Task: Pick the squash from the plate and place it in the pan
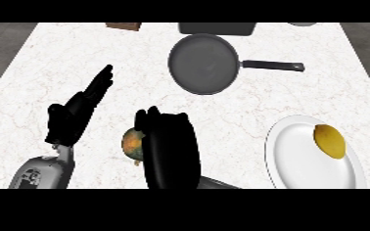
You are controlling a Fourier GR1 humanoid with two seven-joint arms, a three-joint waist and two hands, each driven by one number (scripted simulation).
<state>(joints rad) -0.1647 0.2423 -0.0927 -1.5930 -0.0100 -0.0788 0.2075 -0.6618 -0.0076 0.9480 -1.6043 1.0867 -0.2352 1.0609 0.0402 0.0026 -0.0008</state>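
A: Where is the squash (132,144) now?

B: Off the plate (292,164). It sits well to the left of the plate, tucked against the right hand (171,149). Only a mottled green and orange sliver shows at that hand's left edge; the rest is hidden behind the black palm and fingers.

A: So the hand is closed on it?

B: The fingers curl round it, yes. How far they wrap the far side is covered by the hand itself.

A: And the pan (204,63)?

B: Up and to the left of the plate, well apart from it, with nothing in it. Its handle (273,65) points right, toward the space above the plate.

A: Is anything on the plate?

B: 1 yellow rounded item (330,141) near its right rim. The plate's lower edge is cut off by the frame.

A: The other hand?

B: The left hand (76,112) is far to the left of the plate, fingers straight and spread slightly, holding nothing. Its grey forearm (45,172) is cropped at the bottom.

A: Anything else?

B: 3 things at the counter's far edge: a brown block (124,26), a dark rectangular object (217,28) just behind the pan, and a pale rounded item (303,24). All are cut off, so I cannot tell what they are.
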